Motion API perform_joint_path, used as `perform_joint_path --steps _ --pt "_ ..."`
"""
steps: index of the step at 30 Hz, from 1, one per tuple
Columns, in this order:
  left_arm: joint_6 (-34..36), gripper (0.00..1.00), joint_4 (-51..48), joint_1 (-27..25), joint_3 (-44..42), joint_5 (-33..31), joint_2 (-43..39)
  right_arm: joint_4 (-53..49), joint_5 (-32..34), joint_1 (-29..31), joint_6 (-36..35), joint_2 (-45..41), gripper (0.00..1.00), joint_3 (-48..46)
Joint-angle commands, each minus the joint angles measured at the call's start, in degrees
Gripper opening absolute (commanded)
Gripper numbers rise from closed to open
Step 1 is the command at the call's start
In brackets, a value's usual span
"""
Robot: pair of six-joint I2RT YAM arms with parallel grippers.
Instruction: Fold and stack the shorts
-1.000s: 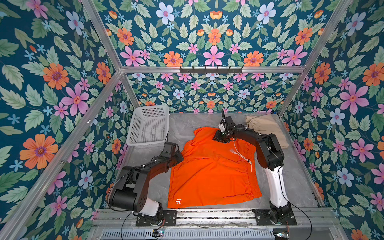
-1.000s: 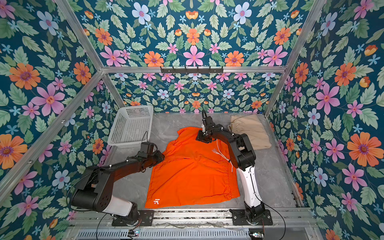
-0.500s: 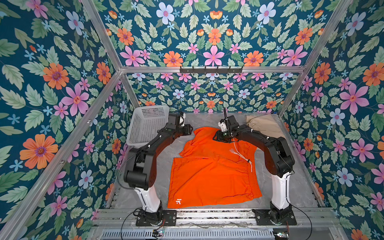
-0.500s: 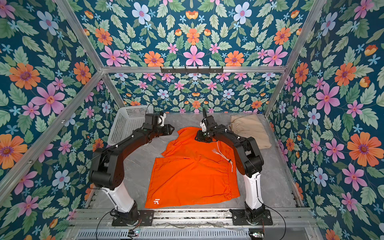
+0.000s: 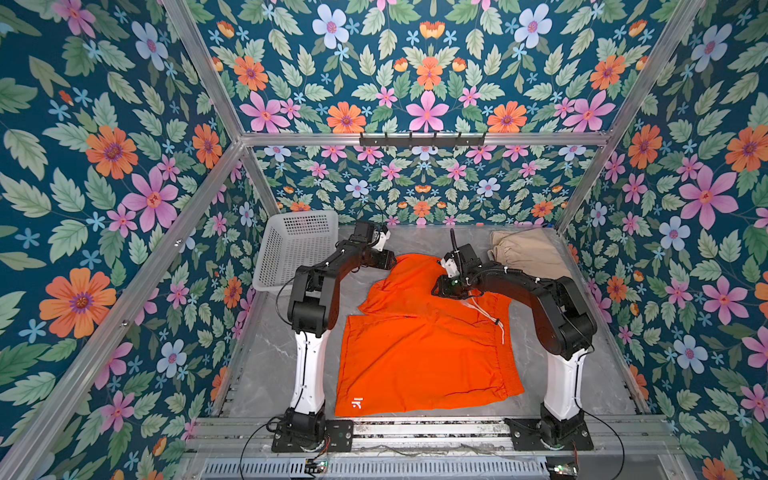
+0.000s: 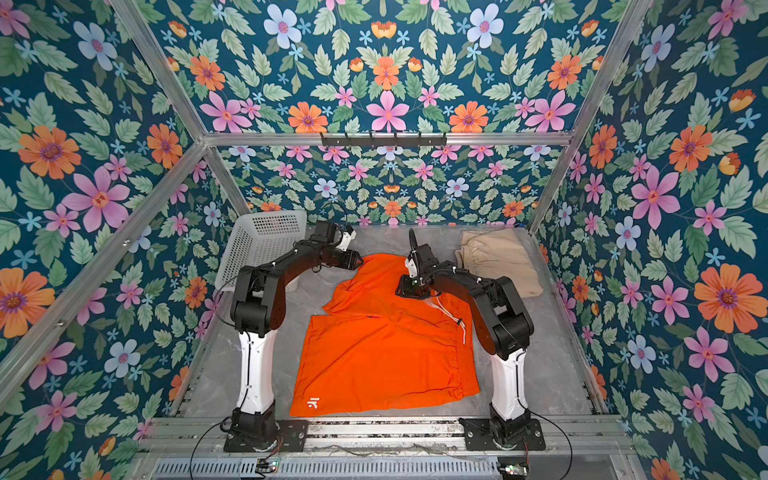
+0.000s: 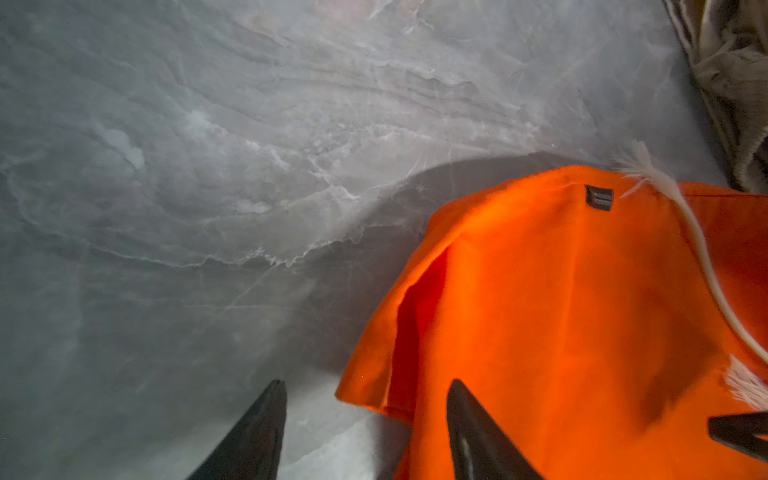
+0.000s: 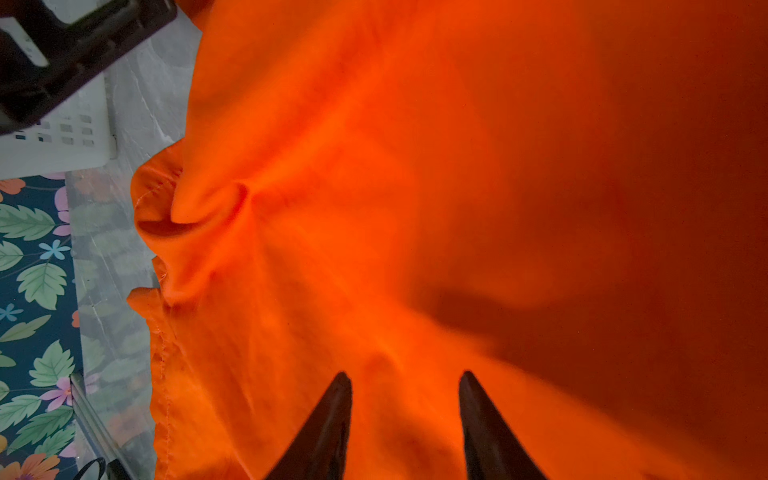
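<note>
A white perforated basket (image 5: 295,245) sits in the far left corner of the grey marbled table (image 5: 270,365).

Left arm (image 5: 309,365) and right arm (image 5: 561,386) match: white lower columns, black jointed upper links, thin black base cables.

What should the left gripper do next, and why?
Probably close the left gripper on the edge of the orange shorts. That loose edge shows between its open jaws, while the right gripper sits open over the cloth farther in.
</note>
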Motion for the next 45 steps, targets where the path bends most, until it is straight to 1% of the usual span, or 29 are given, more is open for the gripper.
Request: perform_joint_path --steps 1,3,5,6,7,8,10,11,16,18,21,23,24,25,26,28,29,30,34,36,37,39,41,43,45 --pt "0.85 0.61 0.24 0.05 1.68 -0.19 1.89 2.17 -1.13 0.01 0.84 -0.50 0.43 -0.67" --pt "0.11 0.53 0.76 0.09 2.70 0.45 3.41 2.49 -1.29 0.00 0.91 -0.47 0.43 -1.02" --pt "-0.51 0.41 0.88 0.04 3.71 1.41 4.66 2.54 -1.44 0.01 1.09 -0.43 0.43 -1.28" --pt "-0.62 0.35 0.95 0.07 4.13 1.92 5.18 2.54 -1.53 0.02 1.06 -0.46 0.43 -1.42" --pt "-0.63 0.26 0.89 0.08 4.69 2.21 5.48 2.56 -1.63 0.02 1.12 -0.45 0.43 -1.51" --pt "-0.62 0.17 0.73 0.08 5.28 1.99 5.46 2.54 -1.58 0.01 1.08 -0.44 0.43 -1.70" --pt "-0.24 0.02 0.38 0.08 6.12 0.03 4.61 2.00 -1.29 0.01 1.08 -0.31 0.43 -1.84" --pt "0.44 0.00 0.31 0.05 6.42 -1.81 3.65 1.64 -1.03 0.07 1.13 -0.16 0.43 -1.93" --pt "5.93 0.00 3.50 0.06 4.84 -13.05 -3.27 1.52 -0.82 0.06 2.02 -0.06 0.43 -3.38" --pt "8.54 0.00 5.79 0.12 3.82 -15.38 -4.71 2.26 -1.47 0.08 2.62 0.28 0.43 -3.68" --pt "11.17 0.00 6.11 0.25 5.77 -16.77 -2.73 3.14 -2.15 0.36 3.51 1.29 0.43 -3.10" --pt "11.77 0.00 3.83 0.22 9.73 -17.30 1.05 3.54 -2.32 0.80 3.87 2.16 0.43 -2.06" --pt "11.77 0.05 3.18 0.26 11.32 -17.69 2.60 3.59 -2.32 0.89 4.00 2.51 0.43 -1.30" --pt "11.62 0.13 2.25 0.24 13.16 -18.59 4.26 3.59 -2.39 0.96 4.19 2.77 0.43 -0.52" --pt "11.32 0.26 1.05 0.22 15.00 -19.46 5.49 3.47 -2.35 0.95 4.42 3.16 0.43 0.46" --pt "9.97 0.44 -1.16 0.29 17.74 -21.37 6.12 2.42 -1.84 0.97 4.23 3.09 0.44 2.68" --pt "9.14 0.49 -1.52 0.27 17.79 -22.48 5.29 1.54 -1.56 0.98 3.89 2.78 0.45 3.89" --pt "8.55 0.52 -1.66 0.24 17.16 -23.22 4.04 0.75 -1.09 0.98 3.34 2.23 0.47 4.95" --pt "5.91 0.56 -2.35 0.21 10.27 -23.22 -5.15 -2.64 1.34 0.96 1.30 -1.75 0.49 7.80" --pt "3.23 0.56 -3.43 0.16 5.23 -21.66 -10.33 -3.99 2.54 0.98 0.27 -4.20 0.48 7.62" --pt "1.15 0.55 -3.77 0.18 1.85 -19.81 -13.20 -4.85 2.93 0.98 -0.30 -5.47 0.48 7.29" --pt "-2.98 0.53 -2.64 0.09 -6.64 -14.31 -18.88 -6.00 3.43 0.92 -0.75 -7.16 0.48 5.77" --pt "-7.68 0.51 1.25 -0.13 -17.82 -8.25 -24.28 -6.02 3.95 0.67 -0.40 -8.57 0.48 2.95" --pt "-11.66 0.50 5.97 -0.21 -27.23 -6.16 -28.48 -5.37 4.35 0.29 0.28 -9.34 0.48 0.20" --pt "-13.75 0.50 10.32 -0.23 -34.64 -5.04 -30.91 -3.62 3.69 -0.60 1.61 -9.64 0.48 -2.49"
